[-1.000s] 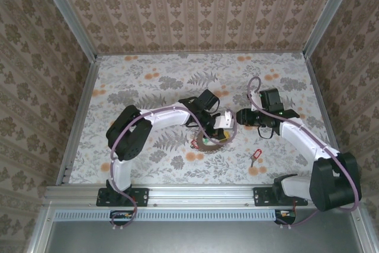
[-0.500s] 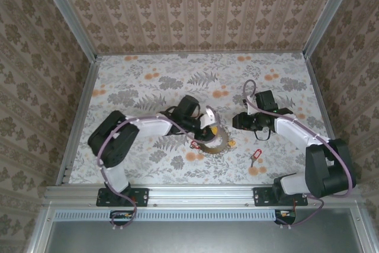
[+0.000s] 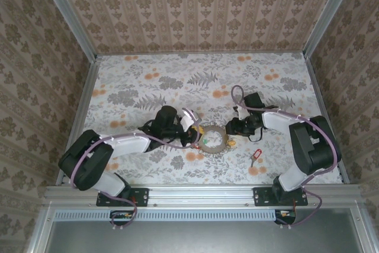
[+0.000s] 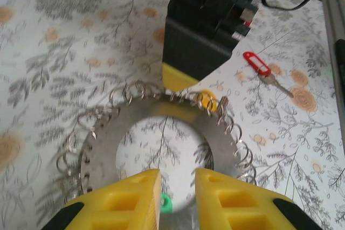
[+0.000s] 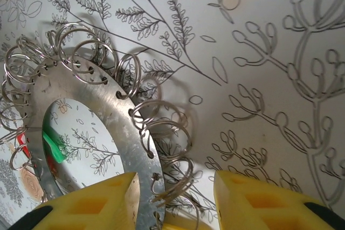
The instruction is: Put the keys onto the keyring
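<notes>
1. Top external view. The keyring, a flat metal plate edged with wire loops, lies flat on the surface at its middle. The left claw is at its left rim and the right claw at its right rim. This is judged to be a two-sided approach that stops the plate from sliding. A red-tagged key lies apart to the near right and is not yet threaded.
2. Left wrist view. The left claw's yellow fingers are narrowly parted and nothing bridges them. The plate's near rim runs beneath them. A green tag shows in the gap, by the plate's central hole.
3. Right wrist view. The right claw's fingers are partly open. The plate's rim and several wire loops lie in the gap, close against one finger, and nothing is pinched. The claw is judged to straddle the rim, ready to close on a loop.
</notes>
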